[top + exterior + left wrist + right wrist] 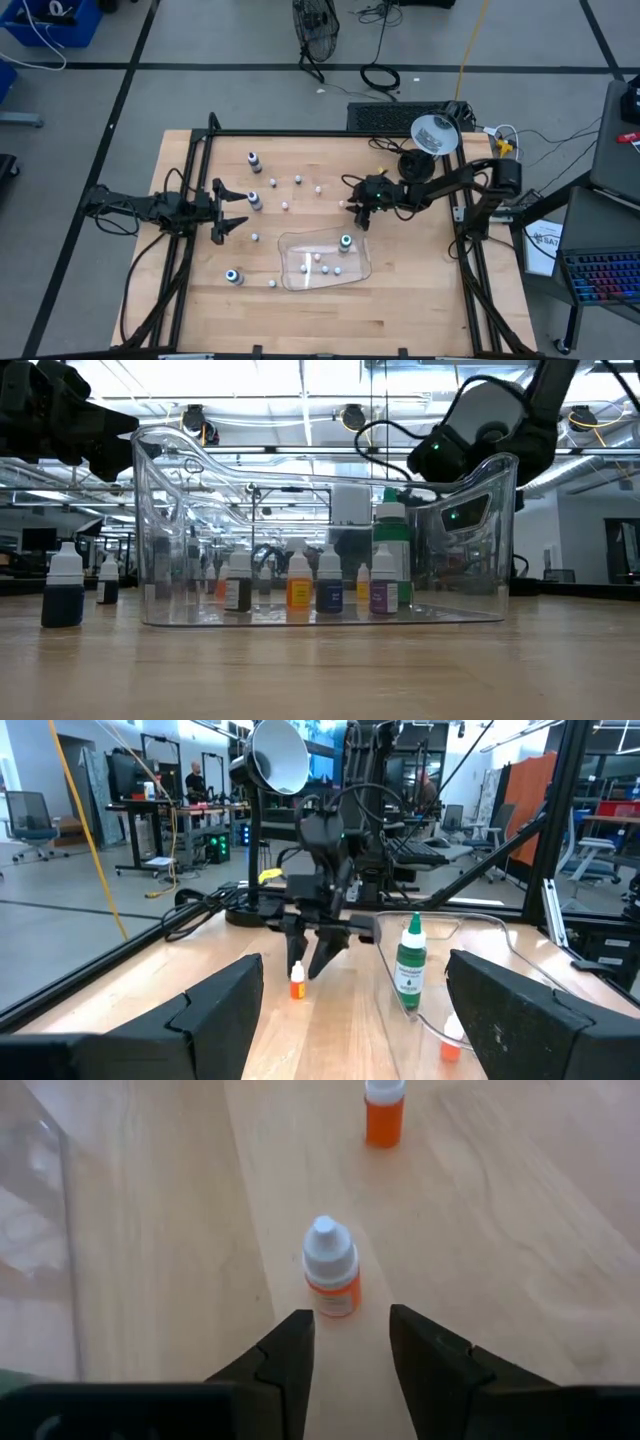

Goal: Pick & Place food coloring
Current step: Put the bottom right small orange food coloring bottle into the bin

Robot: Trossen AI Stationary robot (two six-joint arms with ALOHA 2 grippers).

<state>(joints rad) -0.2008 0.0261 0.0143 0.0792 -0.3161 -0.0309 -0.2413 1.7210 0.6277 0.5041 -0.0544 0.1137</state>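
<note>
Small orange bottle [330, 1270] upright on the tabletop [420, 300], beside the clear tray [365, 262].

Right gripper [359, 213] poised just behind it, jaws partly apart, empty, apparently lined up to straddle it. Several food coloring bottles [330, 585] already stand in the tray; others remain scattered. Left gripper [225, 211] waits wide open, empty.

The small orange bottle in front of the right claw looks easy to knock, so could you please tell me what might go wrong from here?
1. The right claw is open just short of the small orange bottle; a slightly off approach could tip it.
2. A second orange bottle stands beyond it, so a pushed bottle may roll into it.
3. The clear tray wall lies close beside, leaving little room on that side.
</note>
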